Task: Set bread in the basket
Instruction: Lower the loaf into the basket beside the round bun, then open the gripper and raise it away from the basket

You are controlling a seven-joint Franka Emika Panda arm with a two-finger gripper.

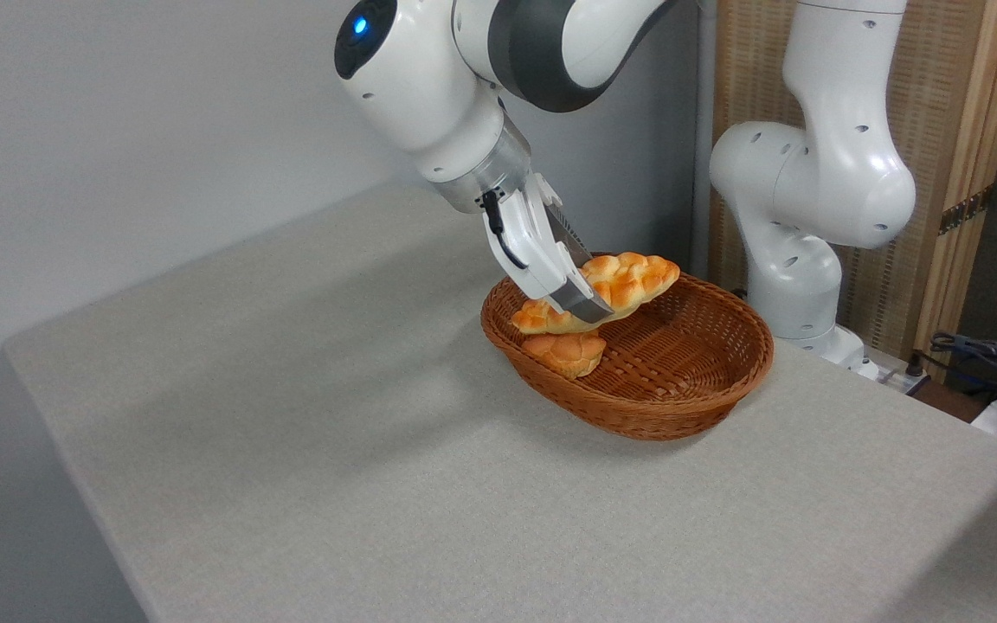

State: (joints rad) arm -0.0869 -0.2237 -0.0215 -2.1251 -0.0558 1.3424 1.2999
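bread (628,279): long braided loaf, up in the air over the basket's left half, tilted, right end higher
fingers (589,307): opening around the loaf's middle
basket (706,394): sits near the worktop's (291,450) far right edge
bun (566,350): small, inside the basket, right under the loaf
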